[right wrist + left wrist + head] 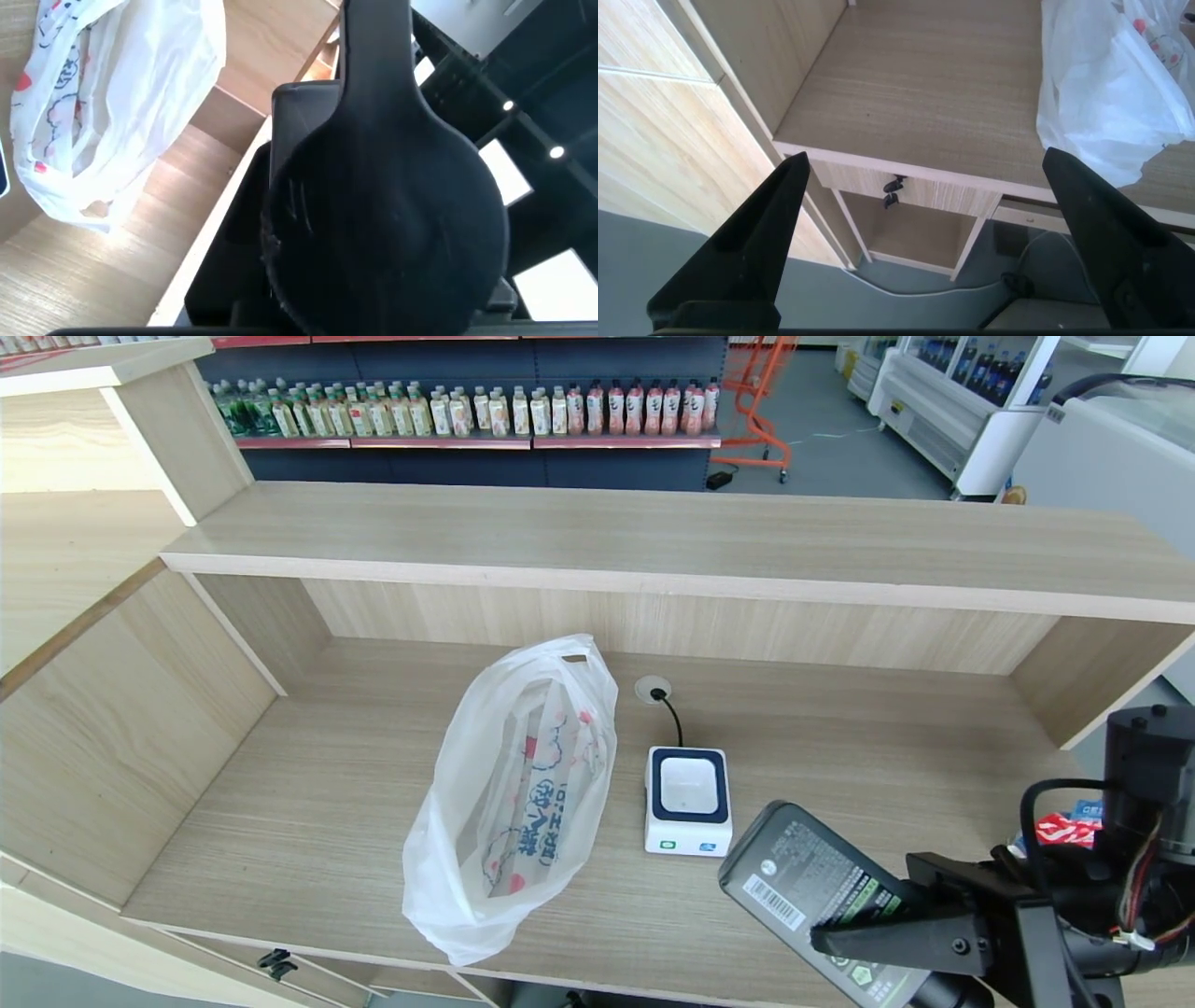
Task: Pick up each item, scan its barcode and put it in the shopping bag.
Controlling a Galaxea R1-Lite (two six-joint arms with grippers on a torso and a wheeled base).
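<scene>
Grips a flat, dark grey packet (803, 882) in the right gripper (829, 941), fingers closed on its lower end. Shows rounded corners and a white barcode label, face up. Holds it over the wood-grain counter (308, 803), near the square white scanner (688, 800). Spreads the left gripper (924, 161) wide, holding nothing, off the counter's front edge, beside the thin, crinkled white bag (513, 803).

You are seeing the dark pack (812, 882) only in part: the right hand (845, 943) is covering its near end, and the head view's lower edge is cutting it off. The right arm (1102, 896) is hiding most of a red and blue item (1069, 826) on the table (308, 821). The film of the shopping bag (518, 784) is veiling its printed contents, leaving them too faint to identify.
</scene>
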